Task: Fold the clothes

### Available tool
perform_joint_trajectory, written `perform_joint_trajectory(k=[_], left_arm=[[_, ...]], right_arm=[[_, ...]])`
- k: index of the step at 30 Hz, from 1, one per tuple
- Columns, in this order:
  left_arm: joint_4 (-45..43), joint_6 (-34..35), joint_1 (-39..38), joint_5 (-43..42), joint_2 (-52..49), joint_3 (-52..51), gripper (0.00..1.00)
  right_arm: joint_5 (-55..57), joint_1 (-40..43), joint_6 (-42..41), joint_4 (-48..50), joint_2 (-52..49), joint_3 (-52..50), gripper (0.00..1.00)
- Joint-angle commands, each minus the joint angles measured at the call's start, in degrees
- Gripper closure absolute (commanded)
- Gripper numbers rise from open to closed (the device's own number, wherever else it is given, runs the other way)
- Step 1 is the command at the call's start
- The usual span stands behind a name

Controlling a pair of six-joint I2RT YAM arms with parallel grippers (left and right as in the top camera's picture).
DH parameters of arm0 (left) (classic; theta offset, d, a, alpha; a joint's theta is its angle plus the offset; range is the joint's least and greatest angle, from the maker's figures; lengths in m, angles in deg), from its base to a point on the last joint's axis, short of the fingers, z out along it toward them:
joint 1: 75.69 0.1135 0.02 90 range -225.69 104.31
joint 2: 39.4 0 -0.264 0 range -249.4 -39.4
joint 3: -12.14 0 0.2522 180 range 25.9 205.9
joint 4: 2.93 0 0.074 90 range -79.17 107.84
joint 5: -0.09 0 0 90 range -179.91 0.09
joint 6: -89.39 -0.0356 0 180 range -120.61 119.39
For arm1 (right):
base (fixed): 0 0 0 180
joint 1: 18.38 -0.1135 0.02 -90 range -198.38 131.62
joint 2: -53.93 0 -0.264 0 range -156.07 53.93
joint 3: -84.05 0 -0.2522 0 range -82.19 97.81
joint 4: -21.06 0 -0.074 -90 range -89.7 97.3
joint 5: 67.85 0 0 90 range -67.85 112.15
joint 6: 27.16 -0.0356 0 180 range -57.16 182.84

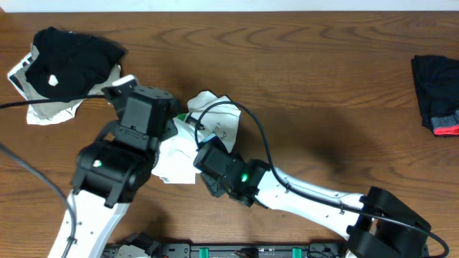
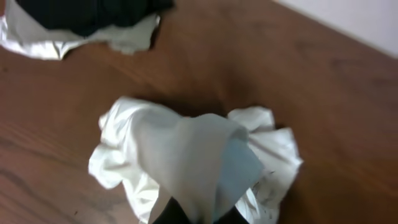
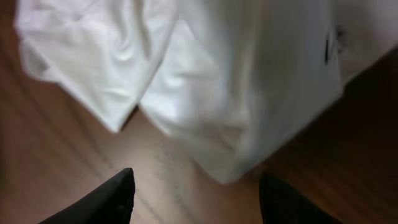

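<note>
White T-shirt (image 2: pixel 186 149) crumpled on table (image 2: pixel 311 74), fold pinched in left jaws; right jaws spread beside shirt edge.

The left arm (image 1: pixel 107 172) rises from the lower left of the overhead view, its pincer (image 2: pixel 196 218) clamped on a fold of the shirt (image 2: pixel 186 149). The right arm (image 1: pixel 308 193) reaches in from the lower right. Its pincer (image 3: pixel 202 199) seems parted, with the fingers (image 3: pixel 115 199) wide apart at the bottom of the frame.

white T-shirt (image 1: pixel 209 102) | crumpled in a bunched heap, black print and green mark showing | mid-table (image 1: pixel 323 72), nearer its front edge
</note>
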Motion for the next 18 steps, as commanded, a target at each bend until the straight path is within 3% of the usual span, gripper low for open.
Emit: perform_joint_trajectory(k=[1,18], left_arm=[[1.8,-1.0,0.2,1.4,0.5,4.7,0.94],[5.2,-2.8,0.2,1.4,0.5,16.4,0.94]], right_arm=[[8.8,-0.1,-1.2,0.4,-0.2,-0.3,0.38],[7.8,-0.1,-13.4,9.2,-0.2,-0.3,0.39]])
